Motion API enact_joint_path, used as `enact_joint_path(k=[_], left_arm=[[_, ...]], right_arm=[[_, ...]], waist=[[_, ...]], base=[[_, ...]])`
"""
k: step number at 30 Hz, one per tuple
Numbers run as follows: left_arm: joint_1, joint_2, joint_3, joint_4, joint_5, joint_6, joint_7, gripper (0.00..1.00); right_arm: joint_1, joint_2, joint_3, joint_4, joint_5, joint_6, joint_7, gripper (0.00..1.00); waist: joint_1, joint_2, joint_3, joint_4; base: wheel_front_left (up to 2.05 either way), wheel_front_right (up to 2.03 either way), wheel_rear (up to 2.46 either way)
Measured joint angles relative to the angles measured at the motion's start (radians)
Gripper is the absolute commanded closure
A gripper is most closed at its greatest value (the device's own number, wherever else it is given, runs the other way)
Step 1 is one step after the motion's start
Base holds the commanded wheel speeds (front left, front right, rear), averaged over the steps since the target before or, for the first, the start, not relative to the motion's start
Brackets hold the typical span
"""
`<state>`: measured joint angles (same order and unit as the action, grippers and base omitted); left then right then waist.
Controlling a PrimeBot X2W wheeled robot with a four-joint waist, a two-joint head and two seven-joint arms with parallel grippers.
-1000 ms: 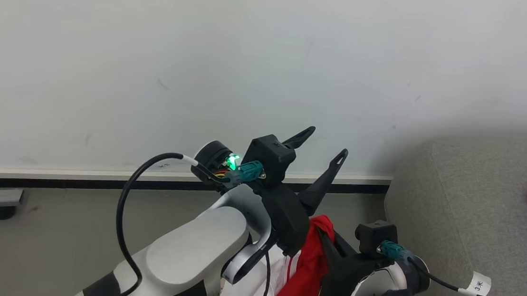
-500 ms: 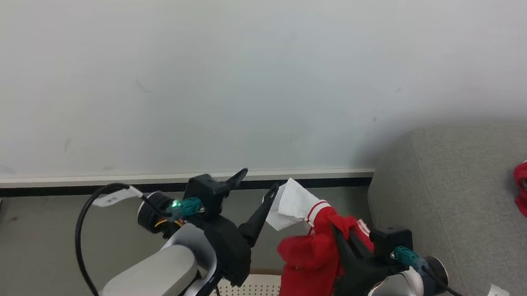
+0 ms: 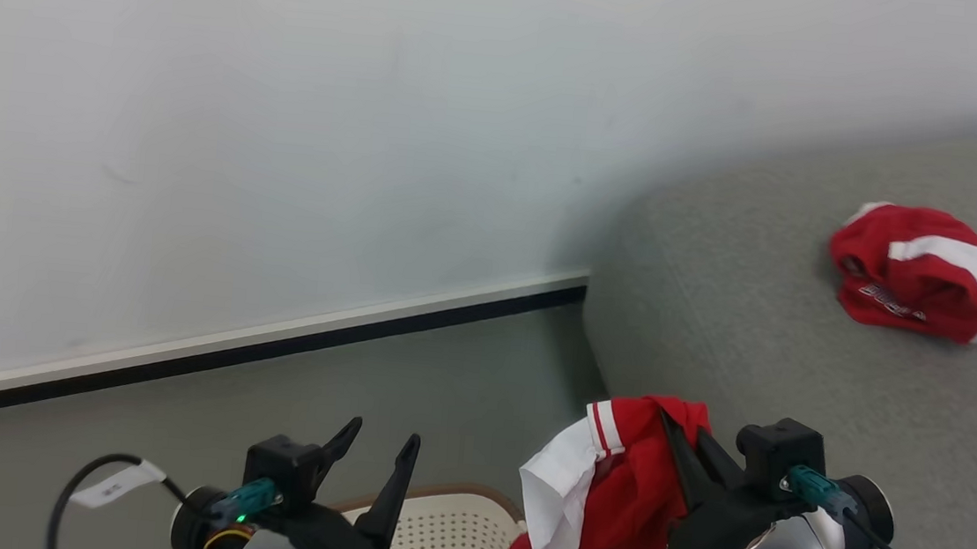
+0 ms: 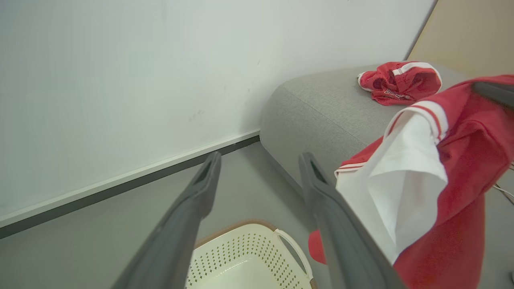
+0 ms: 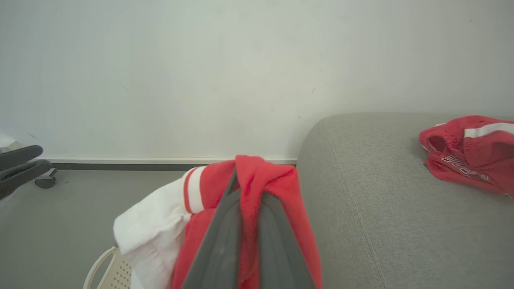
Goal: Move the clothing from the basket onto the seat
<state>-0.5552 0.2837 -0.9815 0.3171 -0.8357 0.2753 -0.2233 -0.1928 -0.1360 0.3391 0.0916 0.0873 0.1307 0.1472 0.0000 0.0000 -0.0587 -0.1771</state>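
Clothing [image 3: 610, 497] in the right gripper [image 3: 676, 432], seat [image 3: 754, 369] close on its right

One red piece with white trim hangs from the right gripper. The jaws are pinched shut on a fold near the top, so the cloth drapes straight down, its long axis roughly vertical, and a white panel falls to the left. It hangs over the gap between the basket [image 3: 449, 528] and the seat's rounded corner. Whether its lower end touches the basket, I cannot tell.

The seat lies to the right of that gripper and beyond it. In the right wrist view, the grey surface begins just beside it on the right. The coming move therefore looks like a short carry rightward and forward over the seat's edge before letting go, and the right arm is plainly the nearer one.

The left gripper [image 3: 382, 435] stands wide open and empty above the basket, well apart from the seat. A second red garment [image 3: 922, 273] already lies farther back on the seat, with bare grey surface between it and the corner.
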Motion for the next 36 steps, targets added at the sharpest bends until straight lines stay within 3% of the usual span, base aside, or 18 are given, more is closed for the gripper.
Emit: enact_joint_path(k=[7,20,28,36], left_arm=[[0.086,0.064,0.045,-0.100,0.030,0.026,-0.034,0.00],[0.209,0.086,0.124,-0.207,0.101,0.044,-0.039,0.00],[0.226,0.070,0.140,-0.207,0.115,0.027,-0.039,0.00],[0.243,0.061,0.145,-0.200,0.125,0.014,-0.039,0.00]], right_arm=[[0.036,0.009,-0.014,-0.056,0.007,0.000,0.026,1.00],[0.066,0.035,-0.028,-0.075,-0.002,0.000,0.029,1.00],[0.048,0.005,-0.018,-0.039,0.020,0.000,0.002,1.00],[-0.089,-0.031,0.012,-0.002,0.040,0.000,0.003,1.00]], waist=[[0.0000,0.0000,0.026,-0.127],[0.0000,0.0000,0.073,-0.307],[0.0000,0.0000,0.102,-0.336],[0.0000,0.0000,0.112,-0.326]], base=[[0.00,0.00,0.00],[0.00,0.00,0.00],[0.00,0.00,0.00],[0.00,0.00,0.00]])
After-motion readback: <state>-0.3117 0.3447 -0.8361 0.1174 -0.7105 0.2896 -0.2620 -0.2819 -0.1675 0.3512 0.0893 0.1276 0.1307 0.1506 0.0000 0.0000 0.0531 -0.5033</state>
